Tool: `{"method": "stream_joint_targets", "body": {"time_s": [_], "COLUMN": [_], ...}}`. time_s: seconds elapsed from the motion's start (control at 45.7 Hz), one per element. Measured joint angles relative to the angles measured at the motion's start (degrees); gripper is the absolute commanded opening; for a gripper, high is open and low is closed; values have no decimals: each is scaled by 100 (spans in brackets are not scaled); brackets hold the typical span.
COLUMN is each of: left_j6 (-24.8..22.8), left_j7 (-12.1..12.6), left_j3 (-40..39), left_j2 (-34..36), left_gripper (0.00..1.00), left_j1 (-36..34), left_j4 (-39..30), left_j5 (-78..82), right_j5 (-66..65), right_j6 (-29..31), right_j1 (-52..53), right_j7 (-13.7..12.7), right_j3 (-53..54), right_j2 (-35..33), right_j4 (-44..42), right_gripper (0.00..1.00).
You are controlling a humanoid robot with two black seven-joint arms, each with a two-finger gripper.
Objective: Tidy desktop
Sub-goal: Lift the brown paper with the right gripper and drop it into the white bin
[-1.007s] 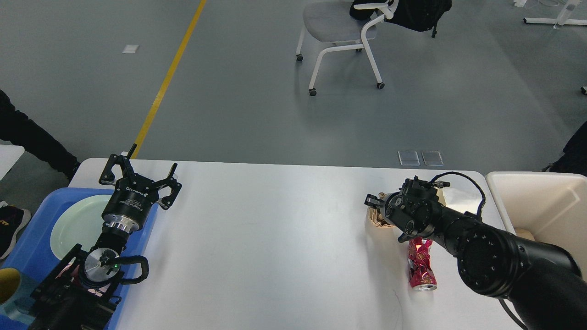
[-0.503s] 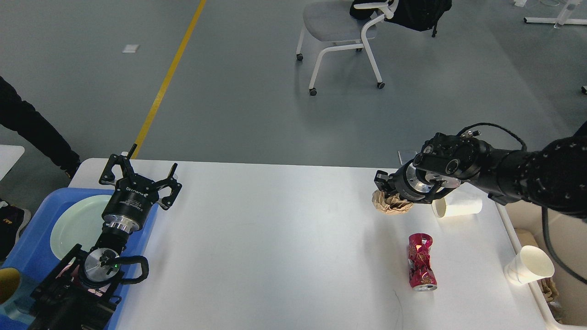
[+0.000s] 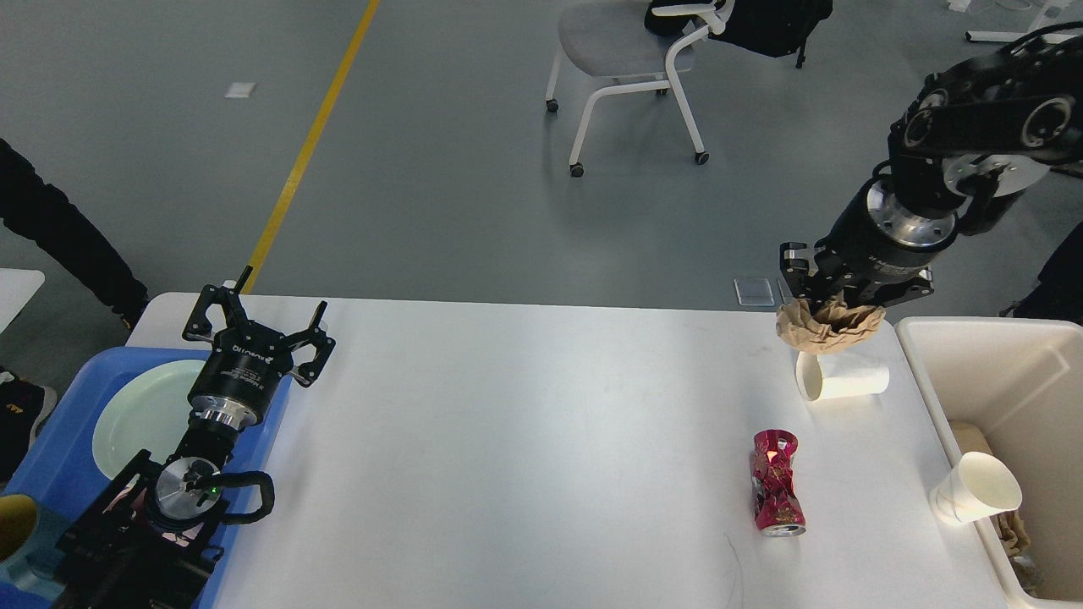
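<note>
The bench, the wide white desktop this tidying concerns, fills the lower middle of the head view, with the blue tray at its left end and the cream bin against its right end. The big change is on the right: a second ago the right arm lay low across the bench by the crushed paper; now it has swung up and back, and the right end effector hangs above the far right corner, pinching the brown paper wad, which has left the surface. That reads as a pick done, with the drop into the bin the likely next step, since the wad sits just short of the bin's near wall. The left end effector has not moved, its fingers spread over the tray's edge beside the pale plate. Still lying on the bench are a tipped white paper cup and a crushed red can; a second cup leans at the bin's rim. So the clearing looks only partly done
</note>
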Motion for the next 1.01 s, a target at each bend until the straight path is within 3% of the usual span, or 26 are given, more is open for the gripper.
{"method": "stream_joint_targets", "body": {"time_s": [0.109, 0.306, 0.482, 0.591, 0.832, 1.007], "left_j6": [0, 0, 0, 0, 0, 0], "left_j7": [0, 0, 0, 0, 0, 0], "left_j3": [0, 0, 0, 0, 0, 0], "left_j2": [0, 0, 0, 1, 1, 1], "left_gripper": [96, 96, 96, 96, 96, 96], "left_j1": [0, 0, 0, 0, 0, 0], "left_j4": [0, 0, 0, 0, 0, 0], "left_j5": [0, 0, 0, 0, 0, 0], "right_j5": [7, 54, 110, 113, 109, 97], "right_j6": [172, 201, 194, 174, 70, -389], "right_j1": [714, 1450, 1596, 1624, 1593, 1179], "right_j7": [222, 1315, 1886, 2022, 2011, 1991], "right_j3": [-498, -1437, -1955, -2112, -2363, -2758], "right_j2": [-30, 101, 302, 337, 174, -471], "right_j4": [539, 990, 1051, 1053, 975, 688], "right_gripper": [0, 0, 0, 0, 0, 0]}}
